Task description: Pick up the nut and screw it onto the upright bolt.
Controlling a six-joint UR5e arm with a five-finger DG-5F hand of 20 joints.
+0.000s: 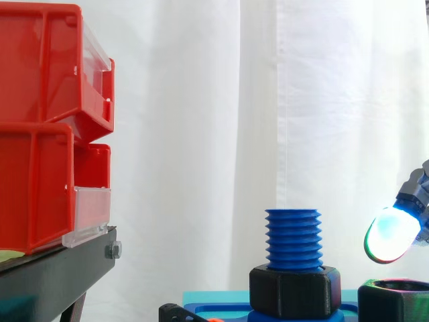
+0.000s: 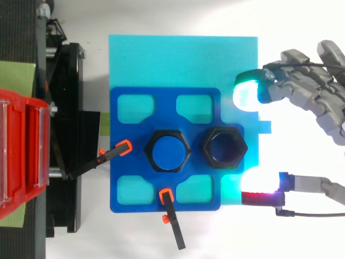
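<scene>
A blue threaded bolt [image 1: 293,239] stands upright on the blue plate [image 2: 126,135], with a black hex collar around its base; from above it is the blue disc [image 2: 168,150] in a black hexagon. A loose black nut [image 2: 223,147] rests on the plate just right of the bolt, and its top edge shows in the side view [image 1: 393,290]. The hand [image 2: 315,102] hovers to the right of the nut, fingers spread apart and holding nothing. One glowing fingertip [image 1: 391,234] hangs above the nut; another fingertip [image 2: 260,183] glows below-right of it.
Red bins [image 1: 50,127] are stacked on a black stand [image 1: 57,272] at the left. The blue plate lies on a cyan mat [image 2: 183,59] and is held by two orange-tipped clamps [image 2: 123,148] [image 2: 165,195].
</scene>
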